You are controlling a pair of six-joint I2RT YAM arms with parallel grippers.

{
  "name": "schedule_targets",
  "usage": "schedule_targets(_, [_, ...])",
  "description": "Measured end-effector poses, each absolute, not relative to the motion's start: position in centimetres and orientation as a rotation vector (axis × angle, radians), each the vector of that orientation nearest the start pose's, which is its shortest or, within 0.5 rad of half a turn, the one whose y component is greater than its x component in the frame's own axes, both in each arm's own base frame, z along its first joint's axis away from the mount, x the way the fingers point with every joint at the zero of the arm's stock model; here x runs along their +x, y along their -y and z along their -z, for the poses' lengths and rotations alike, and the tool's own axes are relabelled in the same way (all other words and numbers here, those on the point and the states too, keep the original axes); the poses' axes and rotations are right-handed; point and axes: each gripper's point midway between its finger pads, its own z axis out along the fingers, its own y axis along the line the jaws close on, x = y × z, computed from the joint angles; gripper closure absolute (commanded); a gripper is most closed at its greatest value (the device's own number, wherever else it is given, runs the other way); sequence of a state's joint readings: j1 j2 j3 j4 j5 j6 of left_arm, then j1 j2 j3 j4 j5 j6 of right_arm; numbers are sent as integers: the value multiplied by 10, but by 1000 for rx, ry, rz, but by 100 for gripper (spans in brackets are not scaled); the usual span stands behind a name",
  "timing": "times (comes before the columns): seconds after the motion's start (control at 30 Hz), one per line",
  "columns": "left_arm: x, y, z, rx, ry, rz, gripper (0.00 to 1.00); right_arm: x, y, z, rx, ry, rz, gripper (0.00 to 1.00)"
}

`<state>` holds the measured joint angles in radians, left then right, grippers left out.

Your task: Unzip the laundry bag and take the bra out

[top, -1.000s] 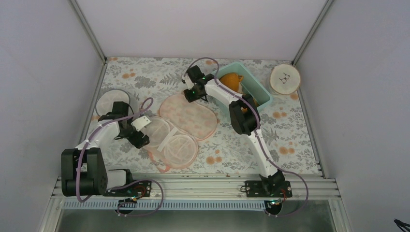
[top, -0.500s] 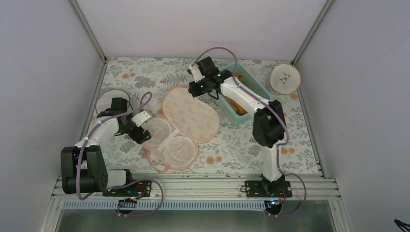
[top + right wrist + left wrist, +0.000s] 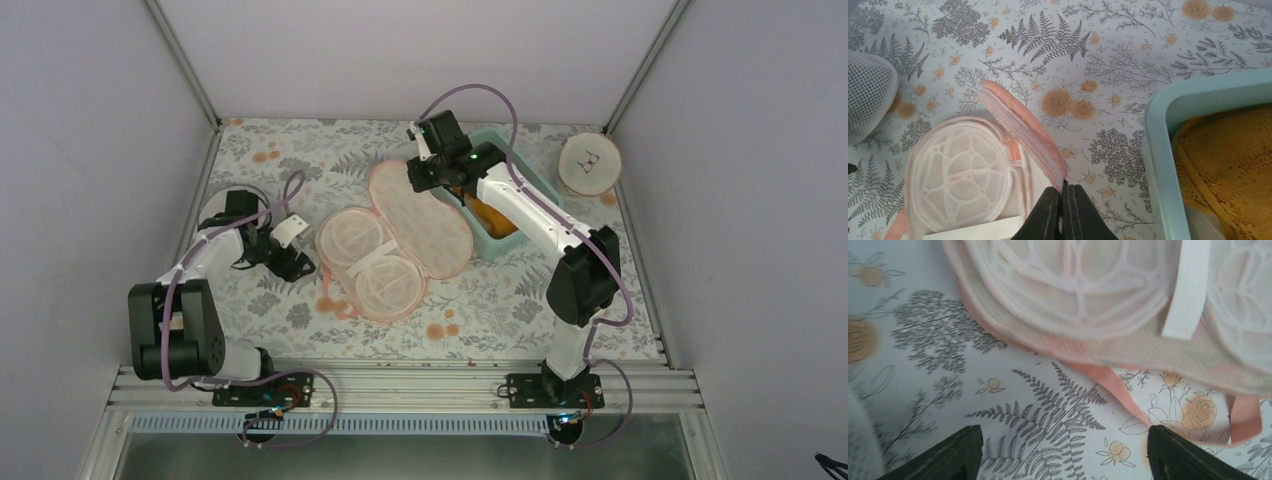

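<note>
Our right gripper [image 3: 1062, 194] pinches the far rim of the laundry bag [image 3: 428, 225]. The bag lies open mid-table, its lid right beside the blue tub [image 3: 1160, 150]. The bra [image 3: 1233, 165] sits in that tub. Our left gripper [image 3: 1063, 452] stands wide and empty by the bag's left edge, bare table under it. The bag has slid toward the tub since before.

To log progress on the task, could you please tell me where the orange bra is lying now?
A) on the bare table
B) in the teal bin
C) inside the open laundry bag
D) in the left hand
B: the orange bra lies inside the teal bin, while the laundry bag lies open on the table, showing only its white spoked rings.
</note>
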<state>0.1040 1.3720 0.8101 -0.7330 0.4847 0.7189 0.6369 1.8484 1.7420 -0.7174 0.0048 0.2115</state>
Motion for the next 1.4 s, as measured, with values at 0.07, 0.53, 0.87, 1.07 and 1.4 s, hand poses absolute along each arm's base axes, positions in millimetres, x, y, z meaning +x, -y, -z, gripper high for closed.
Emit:
schedule_targets(0.07, [275,57,-65,895,-2538,493,28,408,-306,-225,-509,-2370,-367,96])
schedule_targets(0.53, [267,108,-33,1071,-2555,618,43,326,-416,-183,-451,-2352,-1094,96])
schedule_targets(0.87, [272,109,-34,1053,-2539,617,43,317,-457,-178,-222,-2263,-1449,96])
schedule_targets(1.07, [273,107,-35,1035,-2542,620,43,321,-464,-137,-162,-2327,-1430,96])
schedule_targets(1.4, [287,87,-55,931,-2509,589,37,304,-474,-106,-288,-2436,-1314,1])
